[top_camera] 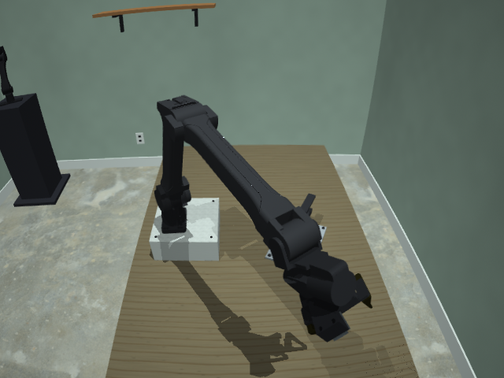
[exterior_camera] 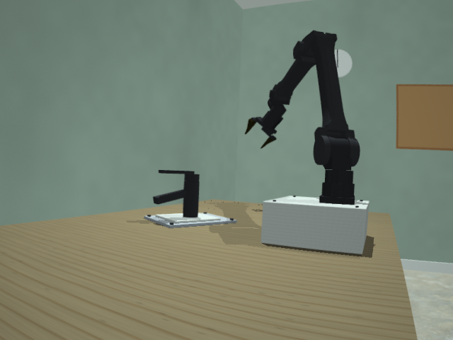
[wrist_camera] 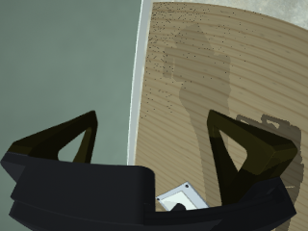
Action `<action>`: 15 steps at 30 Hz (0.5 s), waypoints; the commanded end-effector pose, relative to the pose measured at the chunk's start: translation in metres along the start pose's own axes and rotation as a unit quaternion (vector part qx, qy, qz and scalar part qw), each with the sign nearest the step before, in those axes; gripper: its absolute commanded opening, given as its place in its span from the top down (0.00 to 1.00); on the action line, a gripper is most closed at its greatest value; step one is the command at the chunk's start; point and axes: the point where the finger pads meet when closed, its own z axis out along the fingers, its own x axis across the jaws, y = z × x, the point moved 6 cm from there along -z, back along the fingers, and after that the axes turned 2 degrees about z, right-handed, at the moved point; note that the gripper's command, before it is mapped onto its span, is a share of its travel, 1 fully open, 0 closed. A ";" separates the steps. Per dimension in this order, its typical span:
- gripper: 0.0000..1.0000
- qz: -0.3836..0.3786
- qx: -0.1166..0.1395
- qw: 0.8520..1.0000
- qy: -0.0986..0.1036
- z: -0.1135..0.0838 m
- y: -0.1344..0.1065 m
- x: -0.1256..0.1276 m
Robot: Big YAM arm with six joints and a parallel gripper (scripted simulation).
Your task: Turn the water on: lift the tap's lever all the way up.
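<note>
The black tap [exterior_camera: 190, 193] stands upright on a white plate [exterior_camera: 216, 220] on the wooden table [exterior_camera: 182, 285]. Its lever [exterior_camera: 175, 171] lies level at the top, and the spout [exterior_camera: 168, 197] sticks out below it. In the top view the arm hides most of the tap; only the lever's tip [top_camera: 308, 201] and plate corners [top_camera: 322, 231] show. My gripper [exterior_camera: 255, 137] [top_camera: 363, 290] [wrist_camera: 152, 116] is open and empty. It hangs high in the air, above and to the right of the tap, well apart from the lever. The wrist view shows a plate corner [wrist_camera: 180, 195] below the fingers.
The arm stands on a white block [exterior_camera: 314, 227] [top_camera: 199, 239] to the right of the tap. A wall runs close along the table's edge behind the tap. A black pedestal [top_camera: 28, 150] stands on the floor, far off the table.
</note>
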 end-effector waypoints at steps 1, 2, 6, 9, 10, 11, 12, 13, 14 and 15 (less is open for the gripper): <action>0.00 -0.046 -0.007 0.999 0.010 -0.022 -0.009 0.029; 0.00 -0.046 -0.007 0.999 0.010 -0.022 -0.009 0.029; 0.00 -0.094 0.012 0.995 -0.002 -0.008 -0.035 0.043; 0.00 -0.094 0.012 0.995 -0.002 -0.008 -0.035 0.043; 0.00 -0.094 0.012 0.995 -0.002 -0.008 -0.035 0.043; 0.00 -0.094 0.012 0.995 -0.002 -0.008 -0.035 0.043; 0.00 -0.094 0.012 0.995 -0.002 -0.008 -0.035 0.043; 0.00 -0.094 0.012 0.995 -0.002 -0.008 -0.035 0.043; 0.00 -0.145 0.032 0.989 -0.013 0.005 -0.064 0.056; 0.00 -0.145 0.032 0.989 -0.013 0.005 -0.064 0.056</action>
